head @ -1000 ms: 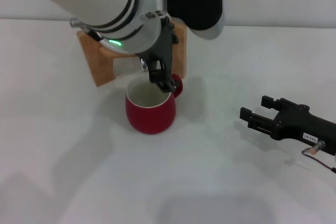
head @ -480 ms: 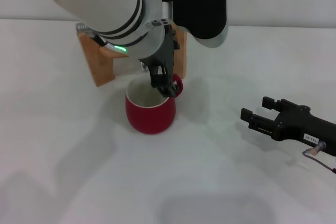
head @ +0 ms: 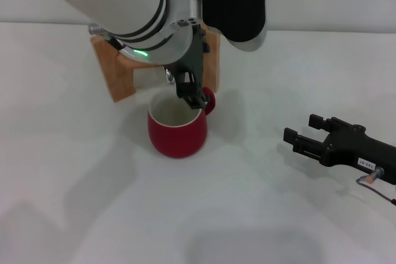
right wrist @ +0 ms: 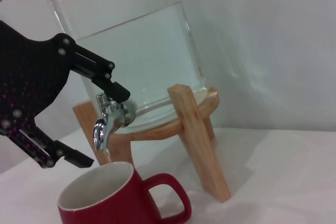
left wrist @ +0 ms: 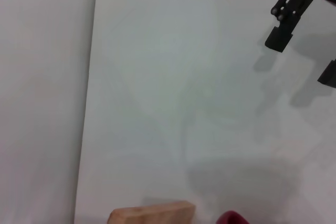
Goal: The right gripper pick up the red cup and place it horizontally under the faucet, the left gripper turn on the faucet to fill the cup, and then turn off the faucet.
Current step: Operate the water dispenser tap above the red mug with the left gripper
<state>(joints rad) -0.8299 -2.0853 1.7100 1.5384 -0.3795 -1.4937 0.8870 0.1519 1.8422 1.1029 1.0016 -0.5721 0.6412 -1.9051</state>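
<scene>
- The red cup (head: 177,130) stands upright under the faucet (right wrist: 108,120), before the wooden stand (right wrist: 197,135), mid-table.
- The left gripper (head: 191,91) has its open fingers clear of the faucet's lever.
- The right gripper (head: 307,136) rests open and empty near the table's right edge.
- The ceramic cup looks rigid, breakable and heavier once filled; its body is probably the best place to grip.

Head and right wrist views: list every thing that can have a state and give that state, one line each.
red cup: upright on the table, under the spout, no water visible inside.
faucet: thin stream running from the spout.
water jar: mostly full, resting on its wooden stand.
left gripper: open, fingers clear of the faucet.
right gripper: open, empty, off to the cup's right.
</scene>
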